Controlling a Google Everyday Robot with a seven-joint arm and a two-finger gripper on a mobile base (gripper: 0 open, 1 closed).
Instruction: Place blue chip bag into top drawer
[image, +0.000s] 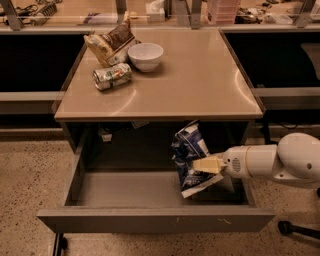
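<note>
The blue chip bag (189, 157) is a crumpled navy foil bag with white lettering. It hangs upright inside the open top drawer (150, 219), over its right half, with its white bottom edge close to the drawer floor. My gripper (204, 165) reaches in from the right on a white arm and is shut on the blue chip bag, its cream fingers (209, 164) pinching the bag's right side. The drawer is pulled out wide below the table.
On the tan table (200, 80) at the back left stand a white bowl (145, 55), a tan-and-brown snack bag (110, 44) and a can lying on its side (112, 76). Dark shelving flanks the table. A chair base (295, 229) sits on the floor at right.
</note>
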